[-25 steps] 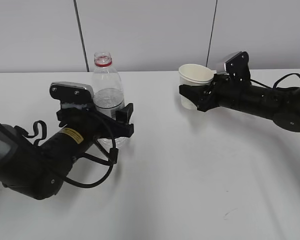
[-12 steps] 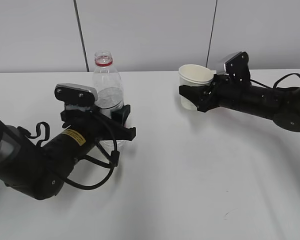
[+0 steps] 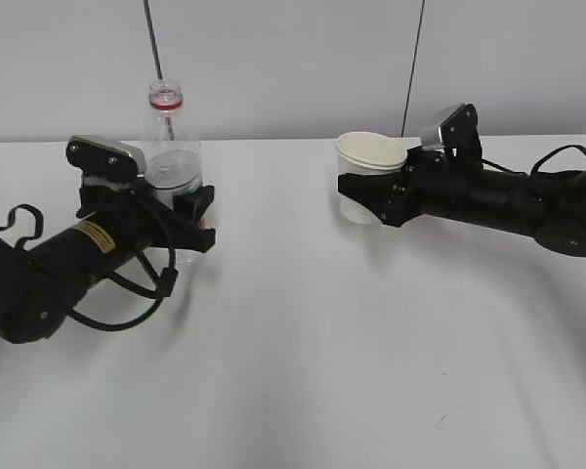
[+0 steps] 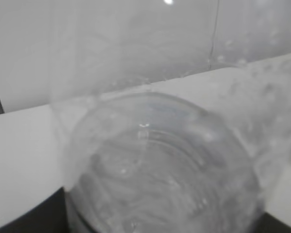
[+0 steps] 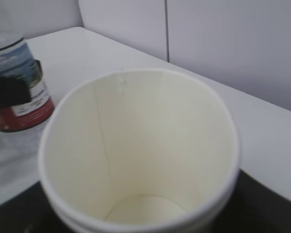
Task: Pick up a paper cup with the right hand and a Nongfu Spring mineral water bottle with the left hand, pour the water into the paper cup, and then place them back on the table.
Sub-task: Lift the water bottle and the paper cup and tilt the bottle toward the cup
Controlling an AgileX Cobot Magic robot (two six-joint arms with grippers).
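Both arms holding their loads near the table's point(image 3: 303, 332) far edge.
The left hand point(image 3: 181, 210) grips the upright Nongfu Spring mineral water bottle point(image 3: 168, 156) (apparently lifted); the right hand point(image 3: 371, 195) clasps the empty paper cup point(image 3: 367, 176).

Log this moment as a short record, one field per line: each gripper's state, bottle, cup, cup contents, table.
left hand: gripper shut on the Nongfu Spring mineral water bottle
right hand: gripper shut on the paper cup
bottle: upright, uncapped, red neck ring showing, far left of the exterior view
cup: upright, mouth open, apart from the bottle
cup contents: none visible in the right wrist view; bare cream bottom
water: clear, inside the bottle
table: white top, both items at or just above it; contact cannot be told
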